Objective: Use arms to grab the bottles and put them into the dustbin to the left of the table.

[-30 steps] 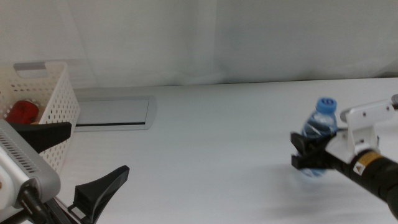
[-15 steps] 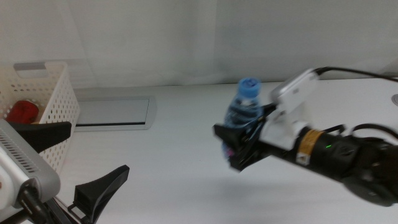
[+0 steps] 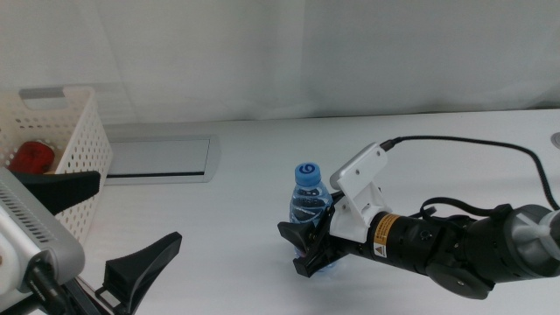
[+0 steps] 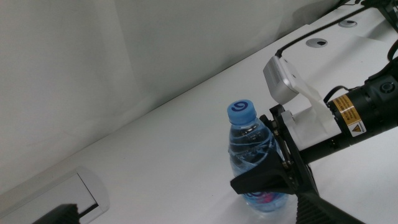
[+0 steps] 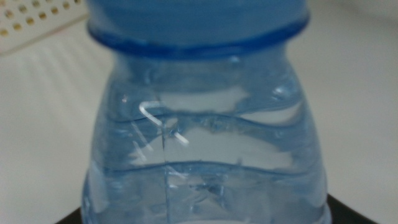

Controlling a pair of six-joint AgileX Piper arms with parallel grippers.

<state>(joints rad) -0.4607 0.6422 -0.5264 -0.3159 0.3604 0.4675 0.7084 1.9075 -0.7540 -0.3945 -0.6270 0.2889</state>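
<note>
The right tool (image 3: 313, 249) is clamped low on the water bottle (image 3: 308, 208) mid-tabletop (image 3: 262, 192); thin, light, crushable plastic. The left tool (image 3: 114, 236) waits, jaws apart, near the dustbin (image 3: 74, 157).

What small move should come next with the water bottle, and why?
Probably open the right tool to release the water bottle: it appears set upright mid-table, now closer to the open left tool. The dustbin sits far left.
</note>
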